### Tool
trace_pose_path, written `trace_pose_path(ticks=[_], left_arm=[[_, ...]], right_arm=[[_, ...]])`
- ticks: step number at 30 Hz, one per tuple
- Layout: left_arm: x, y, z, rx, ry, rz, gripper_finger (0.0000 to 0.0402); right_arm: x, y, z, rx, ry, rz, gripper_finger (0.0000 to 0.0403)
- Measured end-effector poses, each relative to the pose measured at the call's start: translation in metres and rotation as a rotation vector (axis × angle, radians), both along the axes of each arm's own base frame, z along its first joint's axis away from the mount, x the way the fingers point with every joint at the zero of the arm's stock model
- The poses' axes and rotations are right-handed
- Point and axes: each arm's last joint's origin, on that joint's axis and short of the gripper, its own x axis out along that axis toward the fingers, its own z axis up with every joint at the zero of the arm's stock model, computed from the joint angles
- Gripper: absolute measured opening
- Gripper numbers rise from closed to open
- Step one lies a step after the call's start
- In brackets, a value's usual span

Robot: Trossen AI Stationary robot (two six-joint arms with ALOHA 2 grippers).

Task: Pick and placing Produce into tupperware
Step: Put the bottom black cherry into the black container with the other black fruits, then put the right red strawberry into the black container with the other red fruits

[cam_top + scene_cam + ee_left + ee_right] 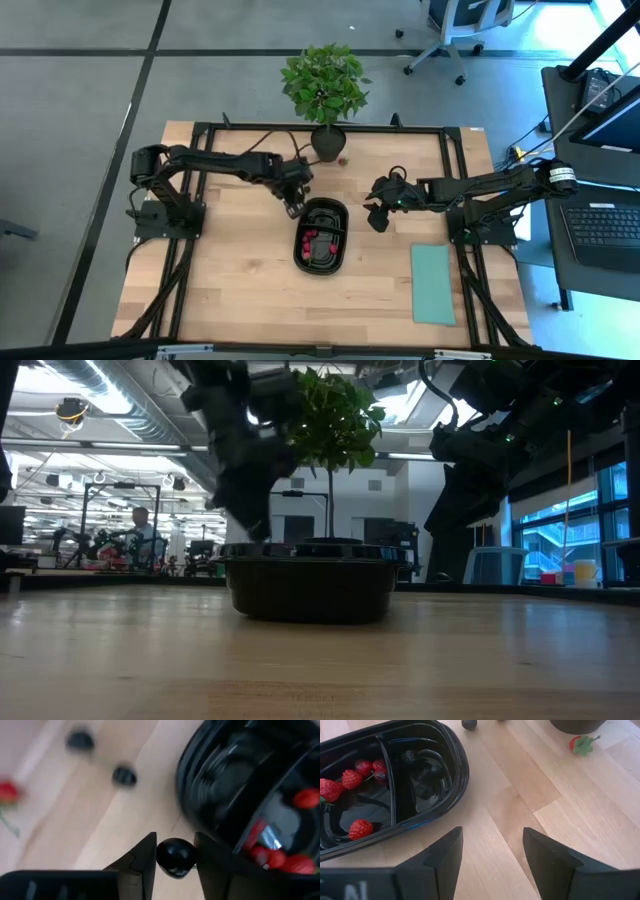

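Only the left wrist view showed the left gripper clenched on a dark berry beside the tray; the right gripper stood released.

Your pale wooden plank table carries a glossy black oval two-compartment plastic tray between both grippers. A flat pale teal rectangular sheet lies near the right one; a dark potted leafy plant stands beyond.

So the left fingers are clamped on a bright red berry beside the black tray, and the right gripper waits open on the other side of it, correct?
Not quite: the piece between the left gripper fingers is a glossy dark, near-black berry, not bright red, as the left wrist view shows. The rest stands: it is beside the black tray, and the right gripper waits open on the other side.
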Motion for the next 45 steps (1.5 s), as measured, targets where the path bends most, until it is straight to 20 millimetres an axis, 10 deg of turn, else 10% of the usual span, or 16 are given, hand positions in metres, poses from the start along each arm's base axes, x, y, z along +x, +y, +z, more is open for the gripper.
trace_pose_path(ticks=[14,30,45], left_arm=[[0.029,-0.026,0.017,0.121,-0.256,-0.267,0.0110],[0.050,-0.021,-0.037,0.118,-0.153,-0.306,0.0114],[0.050,-0.021,-0.036,0.137,-0.164,-0.300,0.0139]], right_arm=[[0.000,0.000,0.000,0.000,0.000,0.000,0.0209],[0.000,0.000,0.000,0.002,0.001,-0.003,0.0209],[0.000,0.000,0.000,0.001,0.001,-0.002,0.0209]])
